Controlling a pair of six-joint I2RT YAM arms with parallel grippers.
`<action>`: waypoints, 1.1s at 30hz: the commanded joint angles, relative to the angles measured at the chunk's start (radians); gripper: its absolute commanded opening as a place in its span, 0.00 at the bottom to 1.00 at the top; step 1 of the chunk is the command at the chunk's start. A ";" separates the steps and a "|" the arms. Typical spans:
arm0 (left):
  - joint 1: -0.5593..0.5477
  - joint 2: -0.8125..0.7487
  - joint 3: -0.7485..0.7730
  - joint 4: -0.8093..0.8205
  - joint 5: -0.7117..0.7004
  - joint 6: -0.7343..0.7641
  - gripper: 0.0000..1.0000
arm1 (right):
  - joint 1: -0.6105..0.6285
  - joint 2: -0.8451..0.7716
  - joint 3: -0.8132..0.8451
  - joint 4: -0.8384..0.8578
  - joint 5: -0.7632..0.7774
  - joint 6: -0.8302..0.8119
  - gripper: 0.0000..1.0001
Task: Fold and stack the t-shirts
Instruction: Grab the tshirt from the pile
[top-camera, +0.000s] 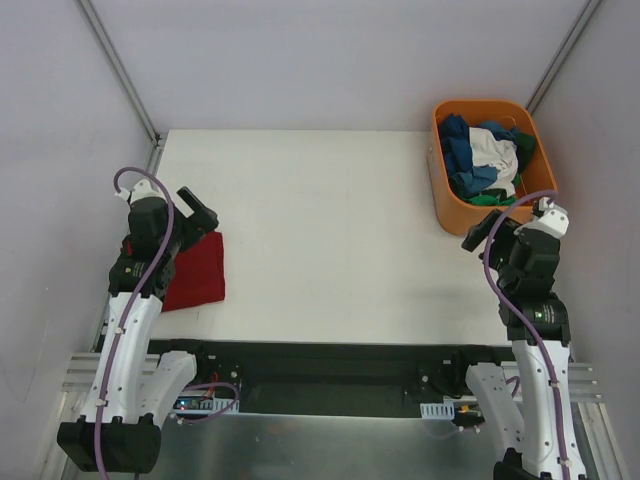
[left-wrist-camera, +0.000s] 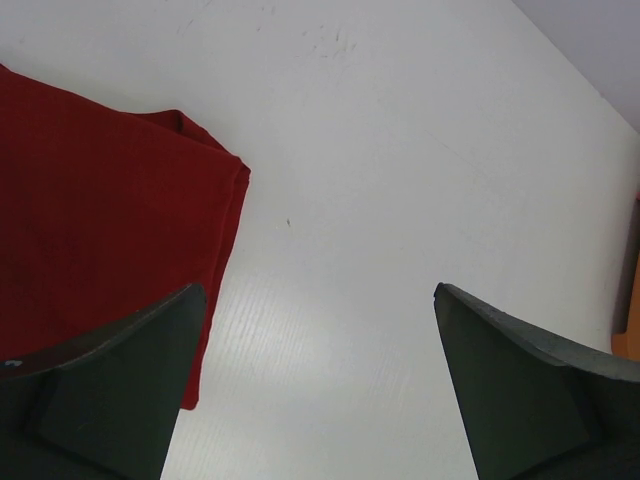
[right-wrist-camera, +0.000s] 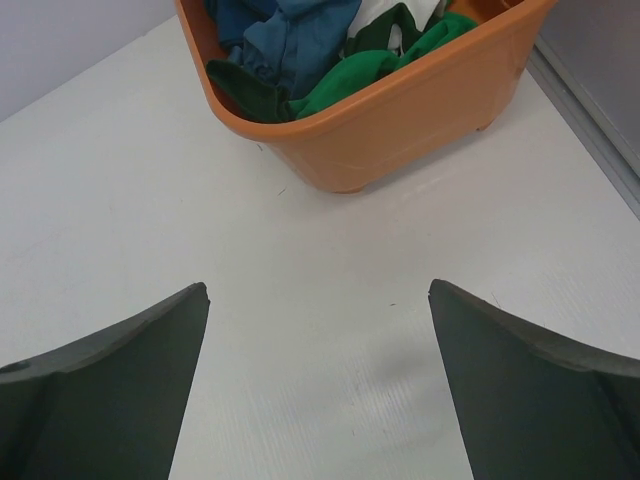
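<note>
Lying folded: one red t-shirt. One orange tub, jumbled shirts inside. Left tool, right tool both released.

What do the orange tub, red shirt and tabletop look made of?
Orange tub: probably plastic; smooth moulded wall, slight sheen. Red shirt: soft matte cloth; folded edge, faint weave. Tabletop: hard matte white board, maybe laminate; fine ridged lines.
</note>
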 joint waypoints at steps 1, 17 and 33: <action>0.005 -0.024 0.040 0.004 0.016 0.016 0.99 | -0.005 0.016 0.062 0.049 0.034 -0.019 0.97; 0.005 0.065 0.065 0.020 0.107 0.004 0.99 | -0.026 0.752 0.695 -0.123 0.158 -0.210 0.97; 0.005 0.123 0.066 0.090 0.142 0.050 0.99 | -0.184 1.303 1.138 -0.161 0.091 -0.120 0.96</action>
